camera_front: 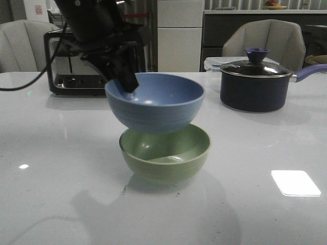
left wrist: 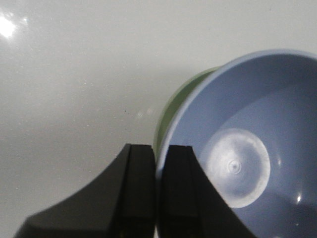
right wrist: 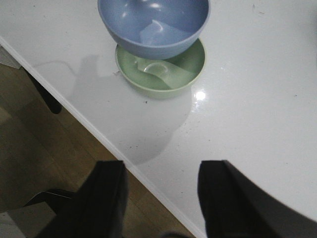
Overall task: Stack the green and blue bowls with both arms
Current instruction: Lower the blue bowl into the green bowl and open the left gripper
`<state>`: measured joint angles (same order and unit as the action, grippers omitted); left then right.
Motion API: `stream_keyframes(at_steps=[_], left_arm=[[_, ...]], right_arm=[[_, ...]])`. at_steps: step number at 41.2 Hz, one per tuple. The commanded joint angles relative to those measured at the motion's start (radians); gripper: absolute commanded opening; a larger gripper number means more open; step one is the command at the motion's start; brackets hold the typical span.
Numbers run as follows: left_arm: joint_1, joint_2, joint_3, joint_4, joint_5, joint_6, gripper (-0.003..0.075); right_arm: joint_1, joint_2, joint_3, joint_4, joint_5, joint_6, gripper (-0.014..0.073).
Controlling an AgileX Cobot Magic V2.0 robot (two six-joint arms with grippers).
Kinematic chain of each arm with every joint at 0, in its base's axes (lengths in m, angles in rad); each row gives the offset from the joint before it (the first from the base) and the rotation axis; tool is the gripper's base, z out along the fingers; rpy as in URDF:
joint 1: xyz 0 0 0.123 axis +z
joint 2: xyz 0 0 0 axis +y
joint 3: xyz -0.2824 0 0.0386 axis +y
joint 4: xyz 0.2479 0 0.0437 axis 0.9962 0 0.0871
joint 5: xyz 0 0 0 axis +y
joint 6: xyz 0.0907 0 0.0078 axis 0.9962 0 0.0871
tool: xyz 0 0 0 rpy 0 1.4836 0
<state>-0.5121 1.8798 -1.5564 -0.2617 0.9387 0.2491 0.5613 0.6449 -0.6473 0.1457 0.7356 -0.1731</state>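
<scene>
The dusty blue bowl (camera_front: 156,102) hangs just above the pale green bowl (camera_front: 165,153), which stands on the white table. My left gripper (camera_front: 126,81) is shut on the blue bowl's left rim, one finger inside and one outside. In the left wrist view the left gripper (left wrist: 158,161) pinches the blue bowl's (left wrist: 247,144) rim, with a sliver of the green bowl (left wrist: 173,106) below. The right wrist view shows the blue bowl (right wrist: 153,22) over the green bowl (right wrist: 163,69). My right gripper (right wrist: 161,173) is open and empty, high over the table's front edge, out of the front view.
A dark lidded saucepan (camera_front: 255,84) with a blue handle stands at the back right. A black toaster (camera_front: 76,66) stands at the back left. The table's front edge (right wrist: 99,136) runs under my right gripper, with wooden floor below.
</scene>
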Motion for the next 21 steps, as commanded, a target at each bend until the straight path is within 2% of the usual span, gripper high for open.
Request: stream_keyframes(at_steps=[1,17,21], left_arm=[[-0.008,-0.019,-0.030,-0.059,-0.050,0.009,0.0093],[-0.043,0.060,-0.030,-0.061,-0.069,0.033,0.0094],[-0.043,0.065,-0.030,-0.059,-0.065,0.051,0.0153]], right_arm=[[0.000,-0.003,-0.025,-0.002,-0.064,-0.001,0.0447],[0.000,-0.003,-0.025,-0.002,-0.063,-0.001,0.0447],[0.000,-0.003,-0.025,-0.002,-0.063,-0.001,0.0447]])
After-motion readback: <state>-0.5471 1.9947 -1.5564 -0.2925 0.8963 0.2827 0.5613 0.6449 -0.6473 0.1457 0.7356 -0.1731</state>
